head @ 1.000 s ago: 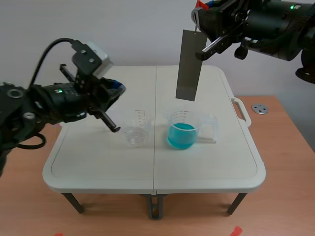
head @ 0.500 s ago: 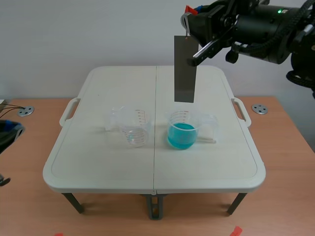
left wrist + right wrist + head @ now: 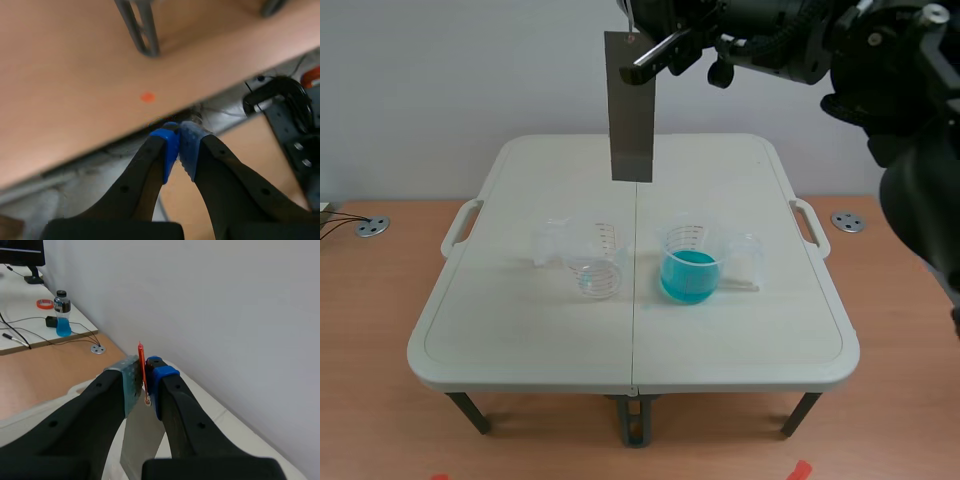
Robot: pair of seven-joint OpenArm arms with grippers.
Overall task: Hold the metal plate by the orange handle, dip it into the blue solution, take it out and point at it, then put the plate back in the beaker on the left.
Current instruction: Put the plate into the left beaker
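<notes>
The grey metal plate [image 3: 630,105] hangs upright high over the table, its lower edge above the gap between the two beakers. My right gripper [image 3: 645,28] is shut on the thin orange handle [image 3: 142,372] above it, which is seen pinched between the pads in the right wrist view, with the plate [image 3: 142,440] dangling below. The clear left beaker [image 3: 590,260] holds a little pale liquid. The right beaker [image 3: 690,265] holds the blue solution. My left gripper [image 3: 177,145] is shut on nothing, low beside the table, out of the scene view.
The white folding table [image 3: 520,340] has handles on both sides. Metal discs [image 3: 368,226] [image 3: 847,221] lie on the wooden surface. A bottle with blue liquid [image 3: 62,320], an orange tape roll [image 3: 45,303] and cables sit on a far desk. A table leg [image 3: 140,25] is ahead of my left gripper.
My right arm has carried the plate up and to the left, from over the blue beaker toward the left beaker. My left arm has drawn back out of the scene view.
</notes>
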